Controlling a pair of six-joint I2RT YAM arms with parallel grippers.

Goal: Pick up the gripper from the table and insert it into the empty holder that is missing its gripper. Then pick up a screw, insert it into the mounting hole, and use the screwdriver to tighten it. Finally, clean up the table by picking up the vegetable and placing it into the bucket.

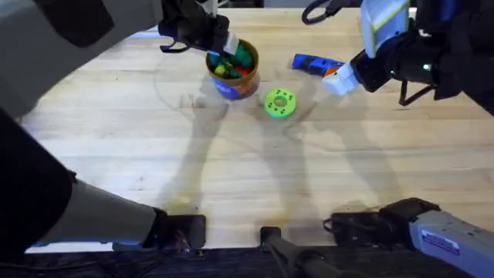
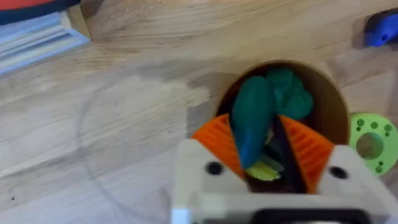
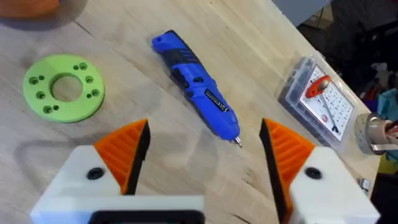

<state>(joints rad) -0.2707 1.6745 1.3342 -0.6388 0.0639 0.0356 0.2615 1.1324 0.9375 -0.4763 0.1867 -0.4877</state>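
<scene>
The orange-yellow bucket [image 1: 231, 69] with a blue label stands at the back middle of the table, with several toy pieces inside. My left gripper [image 1: 220, 42] hovers right over it. In the left wrist view the left gripper [image 2: 258, 134] is shut on the dark-green vegetable [image 2: 252, 118], which hangs inside the bucket's rim [image 2: 329, 102]. The blue screwdriver [image 1: 312, 64] lies to the right of the bucket. My right gripper [image 1: 340, 81] is just beside it. In the right wrist view the right gripper [image 3: 205, 155] stands open above the screwdriver [image 3: 199, 87] with nothing between its orange pads.
A flat light-green disc with holes [image 1: 279, 103] lies between the bucket and the screwdriver, also visible as the disc [image 3: 62, 87]. A clear plastic box [image 3: 317, 99] and a tape roll [image 3: 373, 134] sit past the screwdriver, near the table's edge. The front half of the table is bare wood.
</scene>
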